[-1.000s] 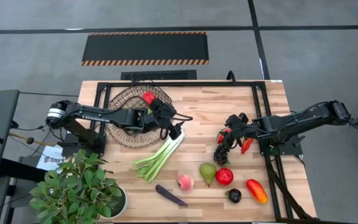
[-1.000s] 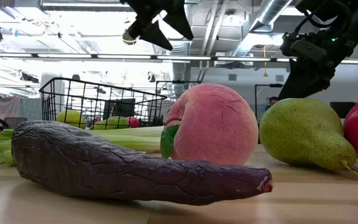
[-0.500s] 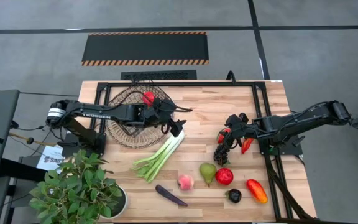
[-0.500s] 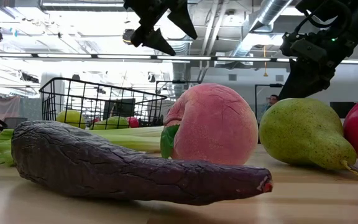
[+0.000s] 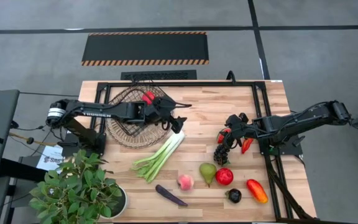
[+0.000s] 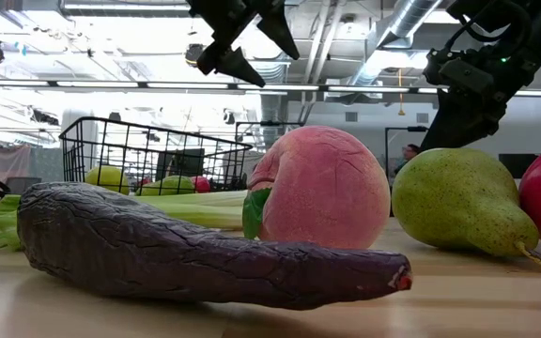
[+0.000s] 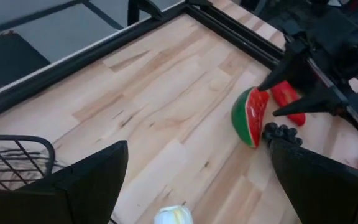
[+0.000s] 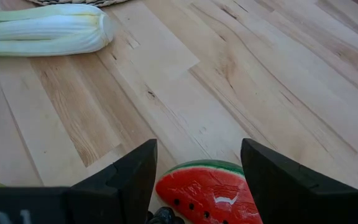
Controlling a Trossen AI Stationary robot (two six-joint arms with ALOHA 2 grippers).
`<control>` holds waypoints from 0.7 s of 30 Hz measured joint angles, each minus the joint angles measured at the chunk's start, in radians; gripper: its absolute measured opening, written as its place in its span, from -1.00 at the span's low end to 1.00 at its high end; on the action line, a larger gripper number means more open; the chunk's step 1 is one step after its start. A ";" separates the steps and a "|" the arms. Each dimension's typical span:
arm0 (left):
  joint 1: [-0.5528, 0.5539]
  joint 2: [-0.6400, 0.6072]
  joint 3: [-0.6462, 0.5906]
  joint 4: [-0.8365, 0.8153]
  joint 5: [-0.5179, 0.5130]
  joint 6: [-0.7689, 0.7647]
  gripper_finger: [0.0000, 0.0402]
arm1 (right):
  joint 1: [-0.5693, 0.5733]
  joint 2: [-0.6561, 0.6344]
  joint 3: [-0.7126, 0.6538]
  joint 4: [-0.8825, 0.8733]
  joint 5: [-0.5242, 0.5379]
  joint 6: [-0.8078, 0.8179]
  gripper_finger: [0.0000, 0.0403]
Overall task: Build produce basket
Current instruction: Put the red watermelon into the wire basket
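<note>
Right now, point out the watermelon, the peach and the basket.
watermelon (image 7: 250, 117), left wrist view, red cut face.
peach (image 6: 322, 188), low view, middle of its pink side.
basket (image 5: 120, 136), high view, wire rim nearest the leek.

Overall light: bright and even over the table in the high view, with no harsh glare on the wood.
Source: ceiling strip lamps, seen in the low view far behind the aubergine, were blown out to white.
Shadows: soft and short; a faint one lay just under the leek in the high view.
Backlight: in the low view the arms above the peach showed as near-black silhouettes against the bright room.
Focus, low view: the peach and aubergine were fairly sharp; the room behind them was softer.
Focus, wrist views: the dark fingers nearest the lens were blurred; the watermelon slice was slightly soft.
</note>
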 joint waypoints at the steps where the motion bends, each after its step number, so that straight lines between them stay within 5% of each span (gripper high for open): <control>1: 0.005 0.000 0.000 0.000 0.000 0.000 0.88 | 0.000 0.000 0.000 0.000 0.000 0.000 0.27; 17: 0.115 0.000 0.000 0.110 -0.001 0.010 0.88 | 0.000 0.000 0.000 0.000 0.000 0.000 0.27; 21: 0.157 0.000 0.000 0.150 0.002 0.039 0.88 | -0.031 0.000 0.000 0.001 0.087 0.034 0.27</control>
